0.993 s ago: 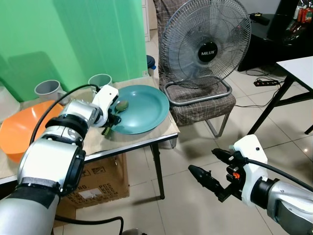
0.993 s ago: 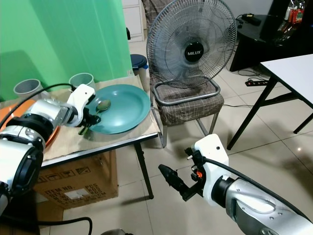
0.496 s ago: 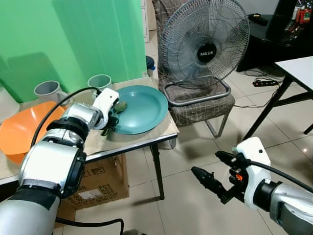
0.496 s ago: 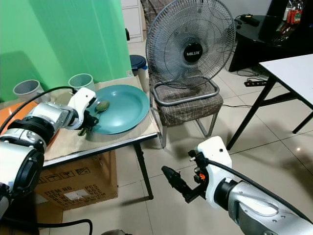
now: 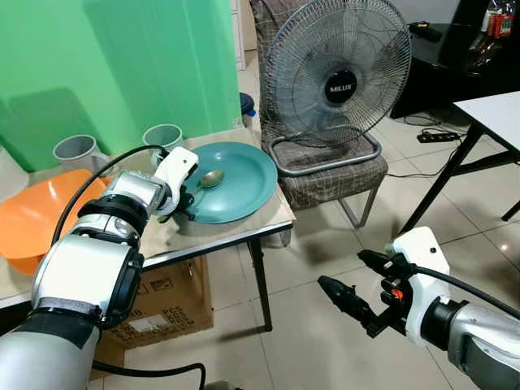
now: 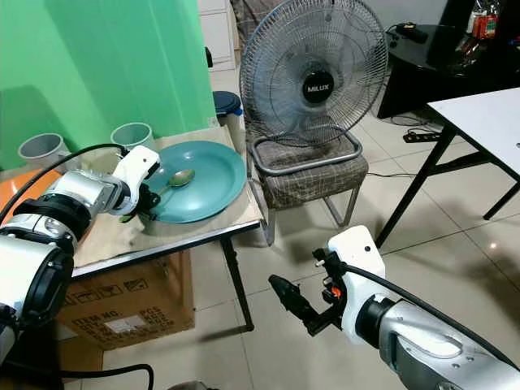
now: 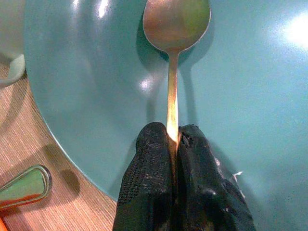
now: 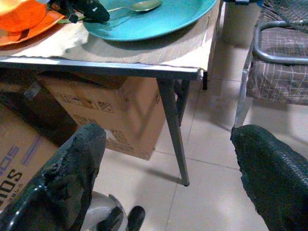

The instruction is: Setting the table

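A teal plate (image 5: 244,183) lies on the small table's right end. My left gripper (image 5: 185,201) sits at the plate's near-left rim, shut on the handle of a metal spoon (image 5: 211,177). In the left wrist view the spoon's bowl (image 7: 176,21) lies face up over the plate (image 7: 250,96), with the handle pinched between my left gripper (image 7: 174,144) and its fingertips. My right gripper (image 5: 349,301) hangs low over the tiled floor to the right of the table, open and holding nothing.
An orange bowl (image 5: 32,219) and two grey cups (image 5: 73,150) (image 5: 165,136) stand left of the plate. Another utensil's handle (image 7: 21,185) lies on the mat. A fan (image 5: 341,77) rests on a chair beyond. A cardboard box (image 5: 166,296) sits under the table.
The spoon in my left gripper has turned and reached a little farther over the plate, its bowl now showing bright and face up. The right arm has hardly moved.
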